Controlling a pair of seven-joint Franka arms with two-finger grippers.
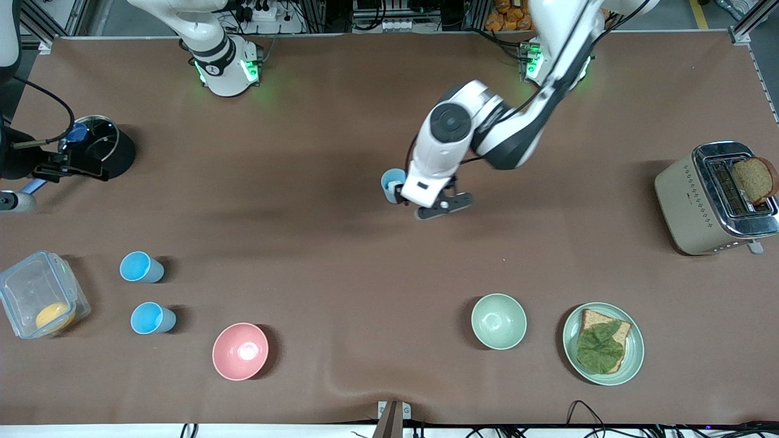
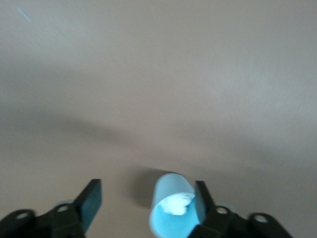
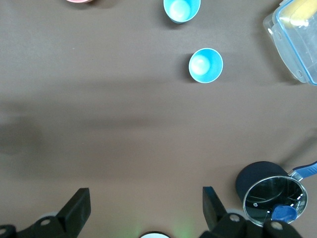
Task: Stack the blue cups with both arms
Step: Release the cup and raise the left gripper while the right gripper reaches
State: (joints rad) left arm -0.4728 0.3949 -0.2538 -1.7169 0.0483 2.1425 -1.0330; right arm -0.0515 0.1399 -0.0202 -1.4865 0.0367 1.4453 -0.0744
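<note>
While the left gripper (image 1: pixel 439 205) hangs well above the middle of the table (image 1: pixel 341 255), its fingers (image 2: pixel 91 201) stand wide apart and grip nothing. One pale blue cup (image 1: pixel 392 184) sits upright below this gripper; in the left wrist view the same cup (image 2: pixel 172 210) appears between the fingers, close to one of them.

Well apart from that gripper, toward the right arm's end of the table and nearer the front camera, two brighter blue cups stand upright and separate: one (image 1: pixel 140 267) and, nearer the camera, the other (image 1: pixel 151 318). A pink bowl (image 1: pixel 240 351) sits near the second cup. A clear lidded container (image 1: pixel 41 302) lies beside these cups at the table's end.

The right gripper (image 3: pixel 143 210) waits high, fingers spread wide and empty, over the area near its base; its wrist view shows both bright cups (image 3: pixel 205 65) (image 3: pixel 182 10) and a dark pot with a glass lid (image 3: pixel 275 194).
</note>
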